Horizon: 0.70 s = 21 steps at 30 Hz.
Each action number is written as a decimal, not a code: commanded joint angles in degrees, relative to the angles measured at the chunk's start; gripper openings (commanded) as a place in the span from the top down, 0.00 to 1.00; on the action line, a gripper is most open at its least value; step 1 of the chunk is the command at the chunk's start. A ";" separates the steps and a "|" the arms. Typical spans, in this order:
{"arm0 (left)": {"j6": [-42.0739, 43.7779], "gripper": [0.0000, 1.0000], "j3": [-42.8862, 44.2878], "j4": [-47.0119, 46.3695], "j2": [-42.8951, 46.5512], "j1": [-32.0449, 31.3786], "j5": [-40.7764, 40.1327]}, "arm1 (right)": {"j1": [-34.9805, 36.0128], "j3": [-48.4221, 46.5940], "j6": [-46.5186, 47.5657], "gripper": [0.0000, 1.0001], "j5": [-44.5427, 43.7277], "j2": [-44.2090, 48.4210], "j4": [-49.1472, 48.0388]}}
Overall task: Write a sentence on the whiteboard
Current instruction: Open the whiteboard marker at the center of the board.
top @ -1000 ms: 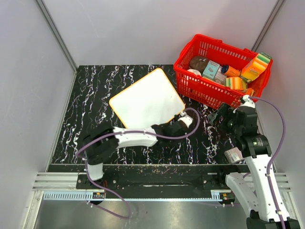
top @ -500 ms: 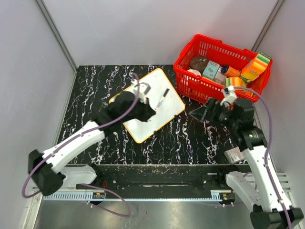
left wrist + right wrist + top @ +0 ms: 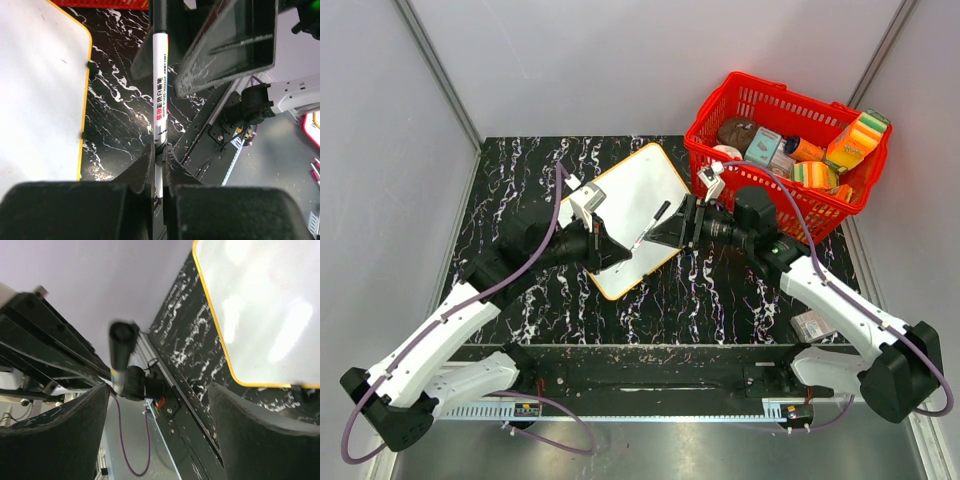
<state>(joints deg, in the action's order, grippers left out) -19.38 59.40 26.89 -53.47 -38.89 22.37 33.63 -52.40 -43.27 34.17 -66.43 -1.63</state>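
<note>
— End effectors?
— Left end effector (image 3: 160, 151) pressed together on a white marker pen with black cap (image 3: 160, 85), gripped near its tail. Right end effector (image 3: 157, 390) spread wide, the marker's cap end between its fingers, no contact evident.
— Surface and room?
— Black white-veined desk (image 3: 520, 180); plain pale walls (image 3: 620, 60) on three sides; red plastic basket (image 3: 720, 180) at far right.
— The board?
— White orange-rimmed rectangular whiteboard (image 3: 635, 190) lies flat mid-desk, long axis diagonal, near-left to far-right, pointing toward the basket.
</note>
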 commanded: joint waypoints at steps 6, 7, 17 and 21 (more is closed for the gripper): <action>-1.63 1.00 -0.42 -4.48 -0.23 0.22 6.72 | 0.56 -1.31 -8.94 0.25 5.64 -0.89 -19.29; -1.63 1.00 -0.33 -4.74 -0.32 0.22 6.63 | 0.48 -0.95 -9.03 0.27 5.90 -0.63 -19.81; -2.68 1.00 0.02 -6.32 -0.58 0.22 6.89 | 0.83 1.07 -8.59 0.48 11.18 0.87 -19.38; -3.47 1.00 -0.51 -7.56 -0.58 0.14 8.04 | 0.74 1.34 -7.89 0.68 11.79 0.96 -18.50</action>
<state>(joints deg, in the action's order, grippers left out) -21.43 59.07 23.62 -53.76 -38.89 27.83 33.89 -51.09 -51.64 43.31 -67.13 -18.57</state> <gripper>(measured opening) 0.050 0.400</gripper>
